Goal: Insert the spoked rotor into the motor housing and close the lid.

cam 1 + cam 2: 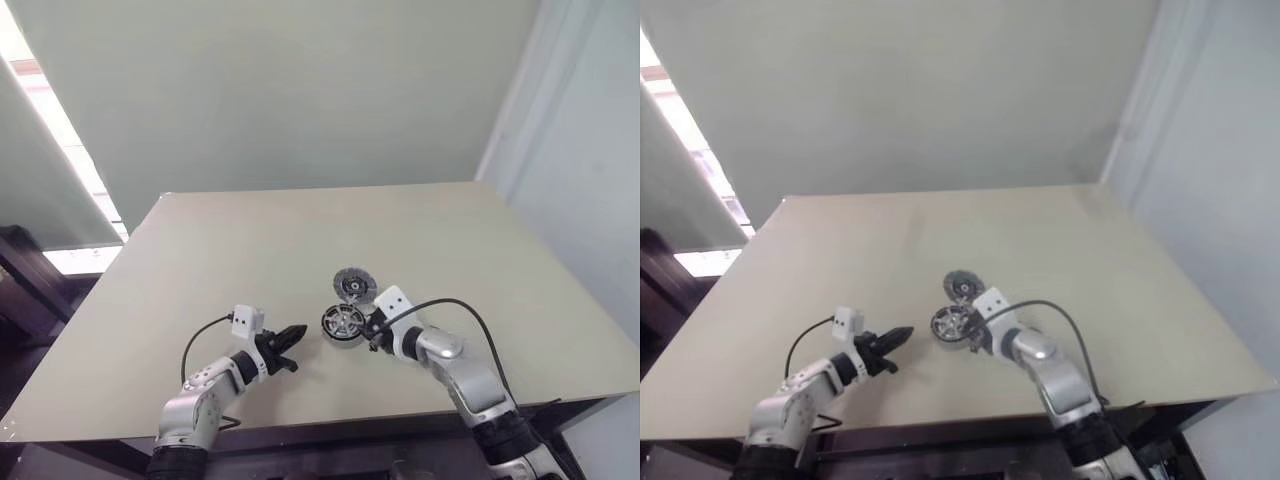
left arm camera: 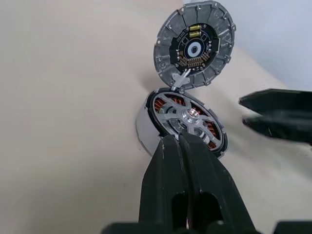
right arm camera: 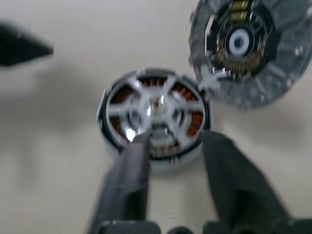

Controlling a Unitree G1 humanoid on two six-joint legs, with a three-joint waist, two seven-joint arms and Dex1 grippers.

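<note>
No text, label, brand, number or sign can be read anywhere in these views. On the lid point(image 2: 195, 45), which stands open beside the motor housing point(image 2: 183, 122), small yellow and dark components are seen around its silver centre, and markings may be printed among them, but nothing legible is made out. No lettering is seen on the table point(image 1: 250, 260).

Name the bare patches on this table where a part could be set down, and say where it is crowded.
Free: the table from the lid to the far edge, and both side stretches. Crowded: near the front edge, where the motor housing, the left tool and right tool cluster.
</note>
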